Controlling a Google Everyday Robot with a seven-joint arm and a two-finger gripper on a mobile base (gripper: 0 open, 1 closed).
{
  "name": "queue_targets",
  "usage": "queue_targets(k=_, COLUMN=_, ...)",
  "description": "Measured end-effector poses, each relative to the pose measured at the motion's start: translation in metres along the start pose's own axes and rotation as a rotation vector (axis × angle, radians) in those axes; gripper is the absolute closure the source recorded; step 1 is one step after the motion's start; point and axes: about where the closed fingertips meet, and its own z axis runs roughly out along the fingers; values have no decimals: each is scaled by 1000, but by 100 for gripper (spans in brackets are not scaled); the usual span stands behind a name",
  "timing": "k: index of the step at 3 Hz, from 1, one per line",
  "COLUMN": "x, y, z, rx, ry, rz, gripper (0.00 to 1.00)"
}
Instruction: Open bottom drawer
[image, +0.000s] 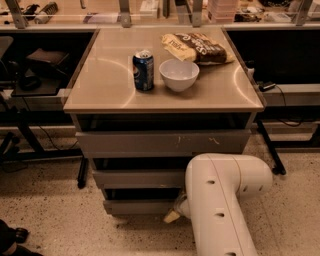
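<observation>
My gripper (172, 215) sits low at the front of the cabinet (110, 87), by the right end of the bottom drawer (137, 206), the cabinet's lowest panel. It is open, gripping nothing. With no handle there, I might slip off.

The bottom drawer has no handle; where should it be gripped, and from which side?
Probably the top edge of the bottom drawer front, coming from the front: the panel is plain, and only the dark gap above it offers a lip. The gripper is at its right end, low.
</observation>
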Motion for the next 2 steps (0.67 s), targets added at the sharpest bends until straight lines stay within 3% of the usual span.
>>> queue_targets(k=1, x=0, y=0, z=0, rx=0, ry=-1, rz=0, gripper=0)
queue_targets(k=2, x=0, y=0, z=0, rx=0, ry=-1, rz=0, gripper=19)
